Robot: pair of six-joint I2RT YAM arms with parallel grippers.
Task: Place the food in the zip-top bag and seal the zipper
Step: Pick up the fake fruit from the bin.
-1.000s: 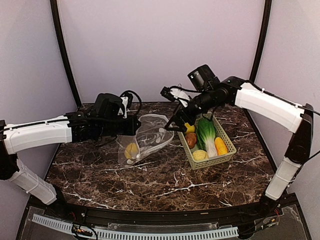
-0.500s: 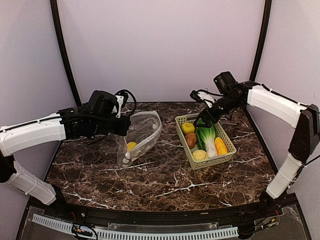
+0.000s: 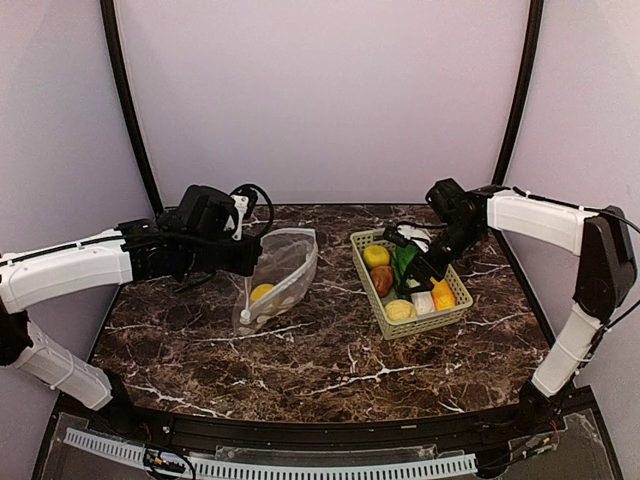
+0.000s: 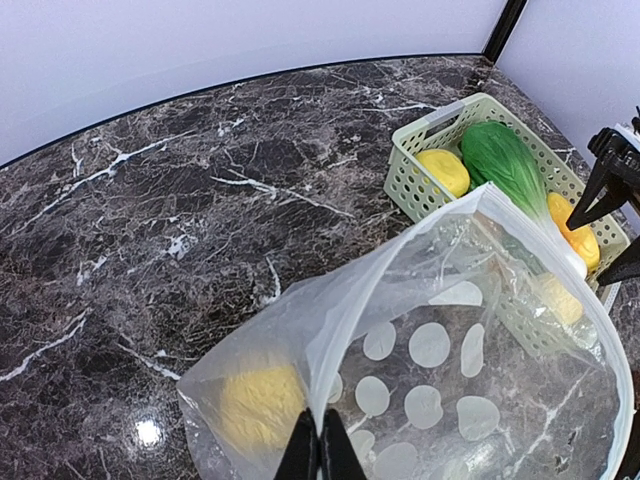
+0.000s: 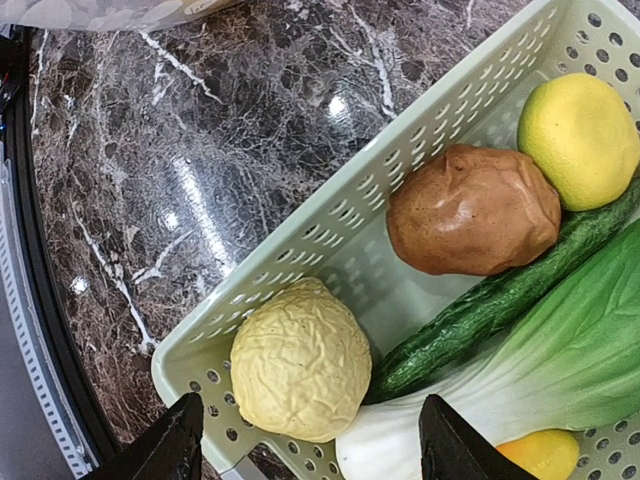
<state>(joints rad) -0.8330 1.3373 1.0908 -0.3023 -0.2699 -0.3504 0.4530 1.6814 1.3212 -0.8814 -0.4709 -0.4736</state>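
Center-left of top view: left gripper (image 3: 247,258) pinched tight on rim of zip-top bag (image 3: 290,262), mouth agape, one yellow piece (image 3: 261,292) inside. Center-right: right gripper (image 3: 420,270), fingers spread wide, hovers over green basket (image 3: 415,325) w/ other food (image 5: 470,210).

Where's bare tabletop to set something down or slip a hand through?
Widest: dark marble table along the near edge, in front of the clear dotted plastic bag and light green slotted basket. Narrower lane between those two. Crowded: basket, full of toy food with the open right gripper over it.
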